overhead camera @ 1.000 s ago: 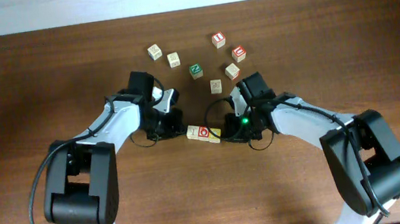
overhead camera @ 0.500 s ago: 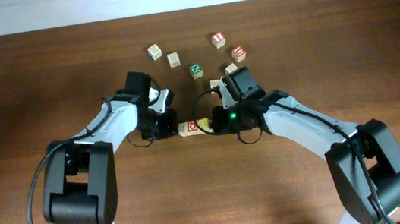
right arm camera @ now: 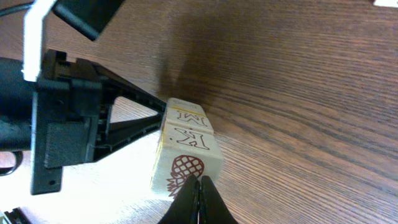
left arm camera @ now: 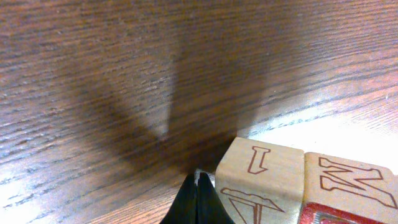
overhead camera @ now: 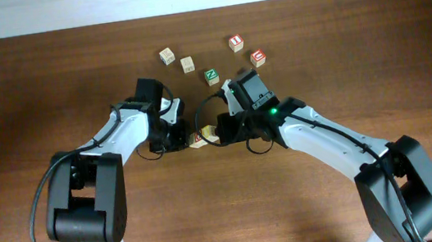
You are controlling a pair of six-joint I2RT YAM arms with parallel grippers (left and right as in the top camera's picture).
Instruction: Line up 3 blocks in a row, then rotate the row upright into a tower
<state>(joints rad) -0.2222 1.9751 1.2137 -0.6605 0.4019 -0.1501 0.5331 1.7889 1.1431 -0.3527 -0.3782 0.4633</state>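
Observation:
Three wooden letter cubes lie in a short row between my two grippers. In the overhead view only the pale cube [overhead camera: 197,141] and the yellow-faced cube [overhead camera: 210,130] show clearly. My left gripper [left arm camera: 198,182] is shut, its tip against the pale cube [left arm camera: 260,177] at the row's left end. Beside that cube sits one with an M side and a red top [left arm camera: 348,186]. My right gripper [right arm camera: 200,184] is shut too, its tip pressed on the pineapple face of the end cube [right arm camera: 186,158]. The M cube [right arm camera: 186,116] lies behind it. Together the grippers hold the row between their tips.
Loose cubes are scattered at the back: two pale ones [overhead camera: 167,56] [overhead camera: 188,64], a green-faced one [overhead camera: 211,76], and two red-faced ones [overhead camera: 236,42] [overhead camera: 258,57]. My right arm [overhead camera: 316,129] crosses the table's right half. The left gripper's black body [right arm camera: 68,124] fills the right wrist view's left side.
My right gripper has swung left and toward the back, pushing the row of cubes so that it turned and shifted left. The left gripper stayed at the row's left end.

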